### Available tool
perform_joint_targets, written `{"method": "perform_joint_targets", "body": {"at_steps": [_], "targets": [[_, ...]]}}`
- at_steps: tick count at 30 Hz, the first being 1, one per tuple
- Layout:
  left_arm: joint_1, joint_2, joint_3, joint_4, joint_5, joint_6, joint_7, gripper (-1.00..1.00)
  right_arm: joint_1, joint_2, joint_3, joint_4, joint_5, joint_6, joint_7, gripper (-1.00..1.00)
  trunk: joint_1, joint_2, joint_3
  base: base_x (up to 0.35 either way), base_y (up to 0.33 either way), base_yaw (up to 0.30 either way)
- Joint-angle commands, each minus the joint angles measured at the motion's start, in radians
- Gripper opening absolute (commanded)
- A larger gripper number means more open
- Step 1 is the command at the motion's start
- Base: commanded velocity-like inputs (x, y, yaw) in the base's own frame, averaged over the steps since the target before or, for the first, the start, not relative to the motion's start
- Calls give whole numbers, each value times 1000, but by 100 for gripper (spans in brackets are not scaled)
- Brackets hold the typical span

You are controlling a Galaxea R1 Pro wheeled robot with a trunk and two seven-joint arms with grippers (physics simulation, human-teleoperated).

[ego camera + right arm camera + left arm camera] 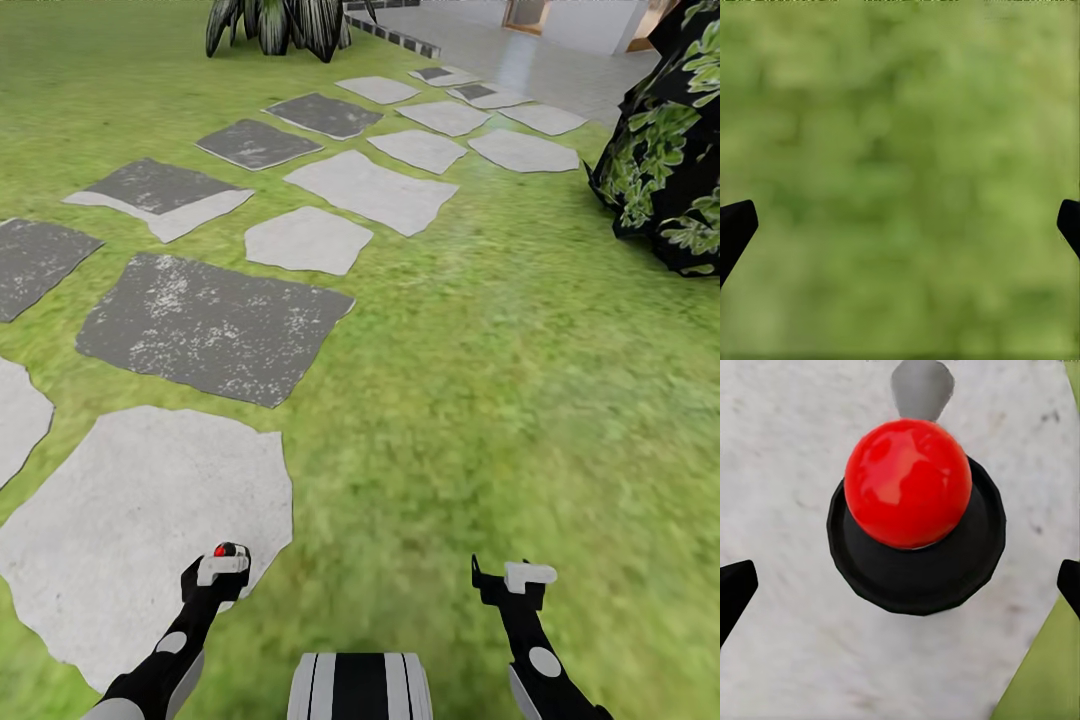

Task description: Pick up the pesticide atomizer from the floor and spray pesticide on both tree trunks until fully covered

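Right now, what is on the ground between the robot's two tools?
Just lawn, past the edge of the pale stone under the left tool. Nothing else lies before the right tool. The head view shows it.

Red ball (pixel 907 484) atop a black round cap (pixel 916 562), above pale stone slab (pixel 787 472); black fingertips (pixel 735 589) apart at both edges; grass (pixel 1046 675) at one corner.

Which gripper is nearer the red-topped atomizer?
Left. The left gripper is right at the red-topped atomizer, over a pale paving stone; the right gripper hangs over grass, apart.
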Motion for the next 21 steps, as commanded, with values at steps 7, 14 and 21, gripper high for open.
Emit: {"method": "perform_joint_targets", "body": {"at_steps": [7,14,21], "targets": [[0,0,0,0,0,1,0,100,0,0,0,1,0,0,0,100,0,0,9,0,0,0],[0,0,0,0,1,1,0,100,0,0,0,0,0,0,0,100,0,0,14,0,0,0],[0,0,1,0,1,1,0,100,0,0,0,1,0,0,0,100,0,0,18,0,0,0]]}}
